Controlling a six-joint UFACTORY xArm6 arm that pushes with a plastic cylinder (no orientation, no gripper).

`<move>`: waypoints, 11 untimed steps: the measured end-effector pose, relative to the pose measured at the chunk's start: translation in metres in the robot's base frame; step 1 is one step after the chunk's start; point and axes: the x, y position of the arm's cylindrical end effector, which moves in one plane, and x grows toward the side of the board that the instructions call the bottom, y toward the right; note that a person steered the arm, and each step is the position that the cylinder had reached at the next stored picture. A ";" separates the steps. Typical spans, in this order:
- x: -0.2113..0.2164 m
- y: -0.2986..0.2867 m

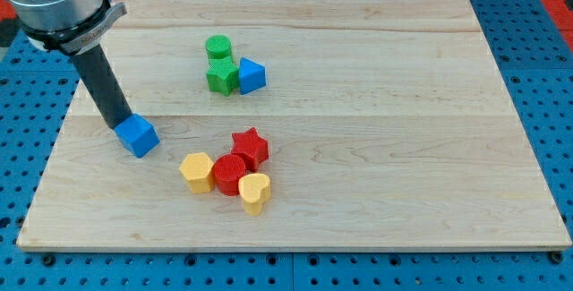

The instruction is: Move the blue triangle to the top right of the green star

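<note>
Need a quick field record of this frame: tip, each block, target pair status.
tip: my tip at the view's left, hidden behind the blue cube, seemingly touching it
blue triangle: against the green star's right side
green star: upper middle of the board
green cylinder: just above the star
lower cluster: red star, red cylinder, yellow hexagon-like block, yellow heart, packed together
status: triangle right of star, not yet top right
</note>
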 end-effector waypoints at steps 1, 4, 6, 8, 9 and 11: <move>-0.015 0.050; -0.075 0.156; -0.099 0.189; -0.066 0.189; -0.069 0.232; -0.115 0.250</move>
